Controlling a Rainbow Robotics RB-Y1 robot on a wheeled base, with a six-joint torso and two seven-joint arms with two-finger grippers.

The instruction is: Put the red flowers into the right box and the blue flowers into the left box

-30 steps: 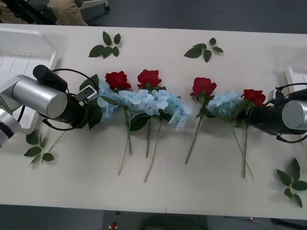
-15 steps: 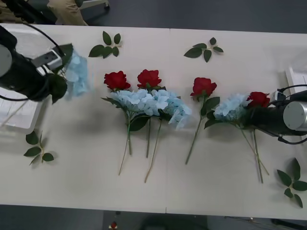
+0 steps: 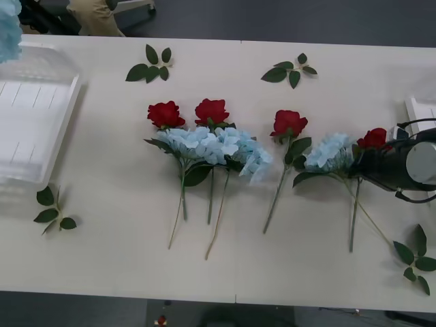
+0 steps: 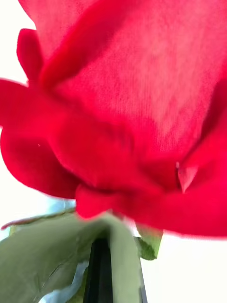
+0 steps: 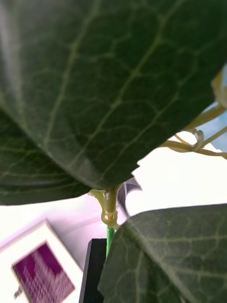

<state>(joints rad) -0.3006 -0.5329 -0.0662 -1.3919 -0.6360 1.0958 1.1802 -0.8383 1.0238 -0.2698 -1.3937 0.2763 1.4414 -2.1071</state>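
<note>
Right gripper [image 3: 361, 165] sits at the right edge of the front view, dark fingers closed narrow on the stem of the rightmost rose [image 3: 374, 139], just under the bloom. In the right wrist view that rose [image 4: 127, 109] is pressed up against the lens: cloth-like, layered red petals, matte green fabric leaves beneath, one black finger [image 4: 100, 272] showing between the leaves. Its thin green stem [image 3: 353, 218] trails toward the lower part of the front view.

Left gripper: not seen in the front view. Left wrist view shows a black finger [image 5: 93, 270] against a thin green stem [image 5: 109, 234], which meets a pale plastic joint below broad dark veined leaves [image 5: 94, 85]. Cannot tell how far this gripper is open.

Blue flower [image 3: 8, 27], partly cut off at the upper left corner of the front view, above the left box [image 3: 34, 122]. Box: shallow, translucent white plastic, ribbed floor, raised rim. Right box [image 3: 419, 109]: a white rim at the right edge.

On the table [image 3: 225, 272], pale and smooth: three more roses [image 3: 212, 111] in a row across the middle; a wide pale-blue cluster [image 3: 218, 146] of small crinkled petals lies across the stems of two of them; a smaller blue cluster [image 3: 328, 152] just left of the right gripper. Loose leaf sprigs [image 3: 150, 65] lie scattered near the edges.
</note>
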